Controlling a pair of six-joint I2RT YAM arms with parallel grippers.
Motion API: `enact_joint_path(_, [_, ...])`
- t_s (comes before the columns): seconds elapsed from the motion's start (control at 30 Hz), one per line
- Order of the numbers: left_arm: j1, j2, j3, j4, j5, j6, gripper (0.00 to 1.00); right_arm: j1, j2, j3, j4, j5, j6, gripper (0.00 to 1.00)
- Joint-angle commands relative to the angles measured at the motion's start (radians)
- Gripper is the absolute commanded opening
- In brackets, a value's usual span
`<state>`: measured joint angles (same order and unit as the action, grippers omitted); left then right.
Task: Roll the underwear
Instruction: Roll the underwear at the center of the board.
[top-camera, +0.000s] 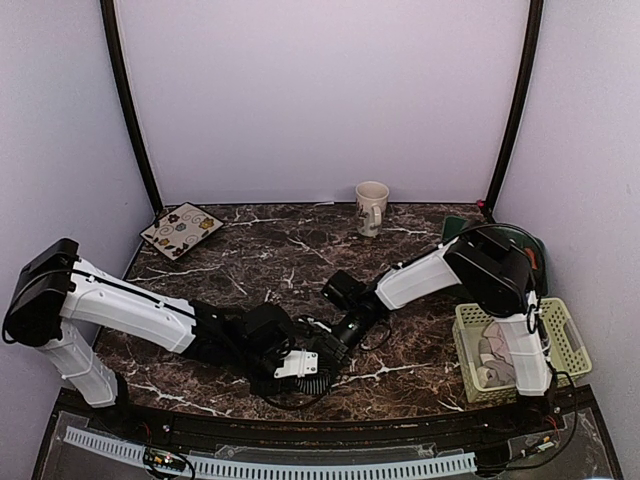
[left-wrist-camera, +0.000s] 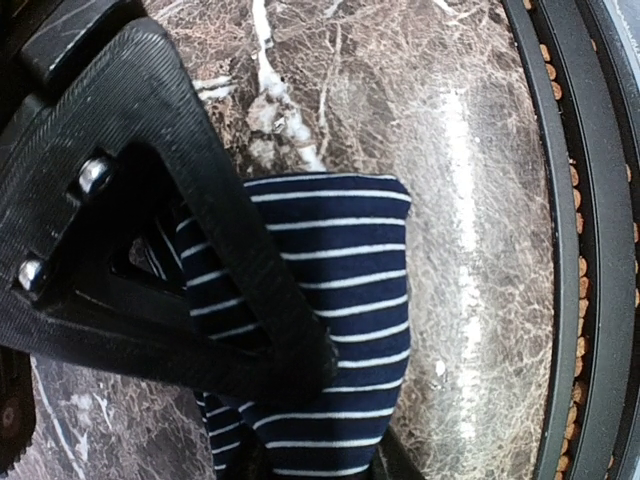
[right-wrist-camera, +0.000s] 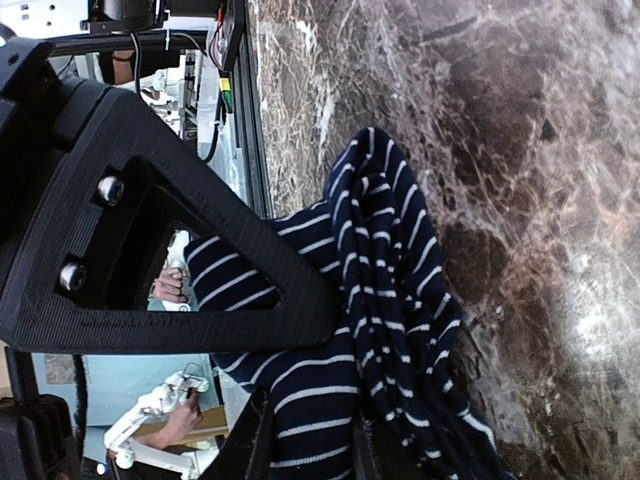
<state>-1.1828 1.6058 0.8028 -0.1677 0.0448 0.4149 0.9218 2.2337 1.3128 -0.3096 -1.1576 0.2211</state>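
Observation:
The navy underwear with thin white stripes (left-wrist-camera: 345, 290) is bunched between both grippers near the table's front edge. My left gripper (left-wrist-camera: 345, 425) is shut on one end of it. My right gripper (right-wrist-camera: 315, 400) is slightly open at the other, crumpled end (right-wrist-camera: 385, 290). In the top view the left gripper (top-camera: 298, 366) and right gripper (top-camera: 327, 350) meet tip to tip, and they hide part of the navy cloth. The dusty pink underwear with a cream panel (top-camera: 492, 352) lies in the basket at the right.
A pale green basket (top-camera: 566, 330) stands at the right front. A beige mug (top-camera: 371, 207) stands at the back centre, and a patterned square tile (top-camera: 181, 229) lies at the back left. A dark green object (top-camera: 531, 246) sits at the back right. The table's black front rim (left-wrist-camera: 580, 250) is close to the grippers.

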Motion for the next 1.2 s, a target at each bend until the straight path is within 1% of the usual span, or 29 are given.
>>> enact_joint_path(0.0, [0.021,0.047,0.002,-0.143,0.108,0.039,0.11,-0.003,-0.008,-0.038,0.009,0.191,0.007,0.22])
enact_joint_path(0.1, [0.033,0.059,0.005,-0.159,0.144,0.037,0.06,-0.008,-0.028,-0.036,0.013,0.207,0.013,0.26])
enact_joint_path(0.23, [0.046,0.083,0.016,-0.181,0.181,0.051,0.01,-0.027,-0.078,-0.034,0.011,0.254,0.015,0.36])
enact_joint_path(0.3, [0.052,0.098,0.026,-0.196,0.197,0.055,0.0,-0.042,-0.112,-0.04,0.02,0.289,0.025,0.46])
enact_joint_path(0.33, [0.057,0.104,0.028,-0.202,0.204,0.056,0.0,-0.051,-0.136,-0.044,0.033,0.303,0.031,0.53])
enact_joint_path(0.43, [0.078,0.115,0.028,-0.216,0.23,0.059,0.0,-0.072,-0.181,-0.05,0.04,0.336,0.038,0.6])
enact_joint_path(0.57, [0.116,0.12,0.047,-0.248,0.298,0.063,0.0,-0.091,-0.251,-0.069,0.025,0.425,0.022,0.61])
enact_joint_path(0.67, [0.157,0.148,0.077,-0.283,0.347,0.048,0.0,-0.095,-0.338,-0.138,0.061,0.523,0.003,0.6])
enact_joint_path(0.77, [0.196,0.198,0.118,-0.336,0.398,0.044,0.0,-0.094,-0.483,-0.304,0.162,0.642,-0.013,0.58])
enact_joint_path(0.87, [0.239,0.261,0.164,-0.396,0.465,0.047,0.0,-0.076,-0.669,-0.463,0.279,0.749,-0.042,0.55])
enact_joint_path(0.9, [0.257,0.287,0.181,-0.42,0.497,0.048,0.0,-0.063,-0.745,-0.509,0.306,0.784,-0.063,0.55])
enact_joint_path(0.93, [0.272,0.316,0.2,-0.443,0.527,0.049,0.0,-0.043,-0.78,-0.555,0.327,0.796,-0.068,0.55])
enact_joint_path(1.03, [0.314,0.41,0.256,-0.505,0.586,0.05,0.0,0.054,-0.909,-0.656,0.362,0.796,-0.068,0.55])
enact_joint_path(1.07, [0.323,0.442,0.275,-0.53,0.605,0.055,0.0,0.085,-0.926,-0.674,0.354,0.969,-0.15,0.54])
enact_joint_path(1.1, [0.331,0.467,0.293,-0.552,0.618,0.062,0.0,0.116,-0.937,-0.685,0.344,1.045,-0.184,0.54])
enact_joint_path(1.17, [0.351,0.505,0.325,-0.577,0.641,0.065,0.0,0.175,-0.941,-0.692,0.33,1.093,-0.228,0.55])
